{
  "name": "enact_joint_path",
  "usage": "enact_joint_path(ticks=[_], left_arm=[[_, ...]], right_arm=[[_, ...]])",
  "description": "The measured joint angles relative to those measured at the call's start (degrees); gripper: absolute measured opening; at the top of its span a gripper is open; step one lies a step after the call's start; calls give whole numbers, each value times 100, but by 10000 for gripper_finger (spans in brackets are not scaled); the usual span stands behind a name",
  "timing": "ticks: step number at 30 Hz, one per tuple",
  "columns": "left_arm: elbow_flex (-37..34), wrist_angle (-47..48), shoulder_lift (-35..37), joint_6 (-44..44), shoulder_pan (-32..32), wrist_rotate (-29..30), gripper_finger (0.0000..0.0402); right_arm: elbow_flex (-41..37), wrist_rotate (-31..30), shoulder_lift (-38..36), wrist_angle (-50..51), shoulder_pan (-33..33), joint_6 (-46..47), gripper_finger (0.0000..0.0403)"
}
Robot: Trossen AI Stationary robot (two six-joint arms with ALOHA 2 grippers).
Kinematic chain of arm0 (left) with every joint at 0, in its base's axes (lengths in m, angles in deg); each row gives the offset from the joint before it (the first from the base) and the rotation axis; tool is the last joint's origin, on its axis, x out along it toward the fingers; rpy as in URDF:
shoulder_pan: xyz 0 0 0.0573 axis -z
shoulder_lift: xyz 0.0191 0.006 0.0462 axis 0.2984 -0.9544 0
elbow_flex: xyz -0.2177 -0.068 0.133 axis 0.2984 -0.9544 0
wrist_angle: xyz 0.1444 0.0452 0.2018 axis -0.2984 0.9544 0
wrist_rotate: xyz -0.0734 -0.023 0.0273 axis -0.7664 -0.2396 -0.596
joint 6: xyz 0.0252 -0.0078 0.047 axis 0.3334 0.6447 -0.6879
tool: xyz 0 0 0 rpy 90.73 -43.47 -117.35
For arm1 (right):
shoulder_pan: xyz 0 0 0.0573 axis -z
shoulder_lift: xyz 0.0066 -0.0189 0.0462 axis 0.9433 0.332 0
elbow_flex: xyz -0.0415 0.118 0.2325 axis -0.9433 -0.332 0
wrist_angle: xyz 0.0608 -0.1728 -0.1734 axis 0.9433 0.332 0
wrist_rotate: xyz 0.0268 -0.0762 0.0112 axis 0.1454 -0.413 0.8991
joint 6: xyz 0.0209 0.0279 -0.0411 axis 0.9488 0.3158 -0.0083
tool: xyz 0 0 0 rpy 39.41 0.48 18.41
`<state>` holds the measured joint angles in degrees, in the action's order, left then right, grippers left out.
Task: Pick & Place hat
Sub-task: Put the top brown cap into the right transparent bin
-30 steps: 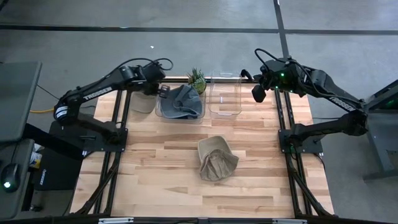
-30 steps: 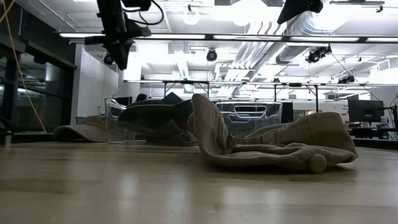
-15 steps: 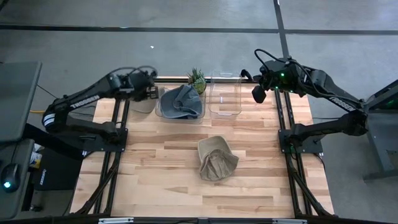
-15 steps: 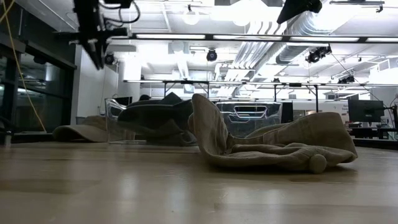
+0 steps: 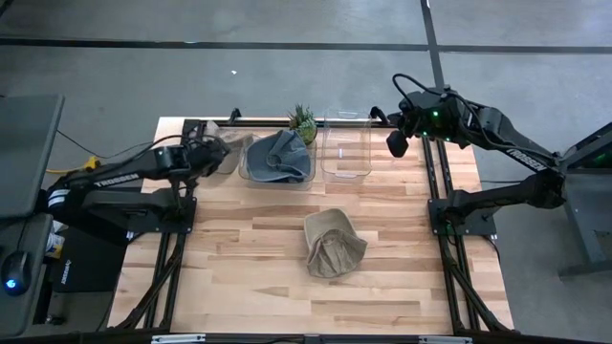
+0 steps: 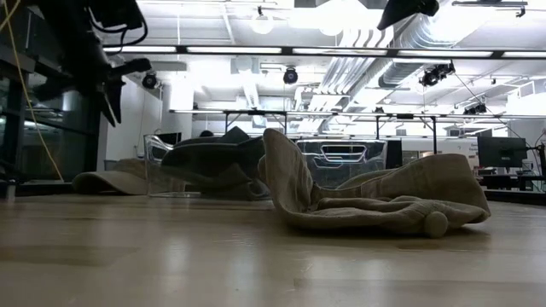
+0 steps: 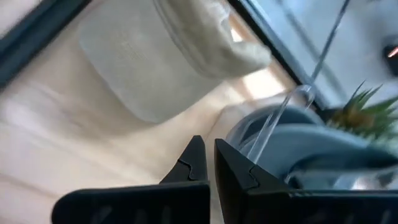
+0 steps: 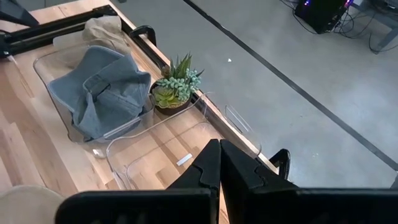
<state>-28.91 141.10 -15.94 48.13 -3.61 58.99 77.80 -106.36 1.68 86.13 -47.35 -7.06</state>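
Note:
A grey-blue hat lies in a clear bin at the table's far side; it also shows in the right wrist view. A tan hat lies crumpled on the bare table near the middle, and shows large in the low view. A second beige cap lies flat on the table left of the bin. My left gripper is shut and empty, above that cap. My right gripper is shut and empty, raised at the far right.
An empty clear bin stands right of the bin with the hat. A small potted plant sits between them at the far edge. Black frame rails run along both sides of the table. Most of the near half of the table is bare wood.
My left gripper has drawn back from beside the bin with the grey-blue hat toward the table's left edge and has come lower, ending above the beige cap. The hats have stayed where they were.

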Motion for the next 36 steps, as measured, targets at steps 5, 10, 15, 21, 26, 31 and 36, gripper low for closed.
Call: enact_joint_path(ticks=[5,10,15,21,26,31,36], left_arm=[[-398,-697,151,395,-2,292,0],[-705,-895,162,869,-2,442,0],[-1149,-1281,162,1690,0,468,0],[-1606,-1737,188,2100,0,464,0],[-1714,-1632,188,2116,0,457,9],[-1716,-1406,188,2044,0,465,45],[-1716,-1290,186,1879,0,468,106]], right_arm=[[0,99,0,-118,0,0,0],[0,139,0,-214,-2,-42,0],[0,151,0,-250,-2,-44,0],[0,153,0,-250,-1,-44,0],[0,153,0,-248,0,-87,0],[0,153,0,-248,-2,-134,0],[0,139,0,-248,0,-151,0]])
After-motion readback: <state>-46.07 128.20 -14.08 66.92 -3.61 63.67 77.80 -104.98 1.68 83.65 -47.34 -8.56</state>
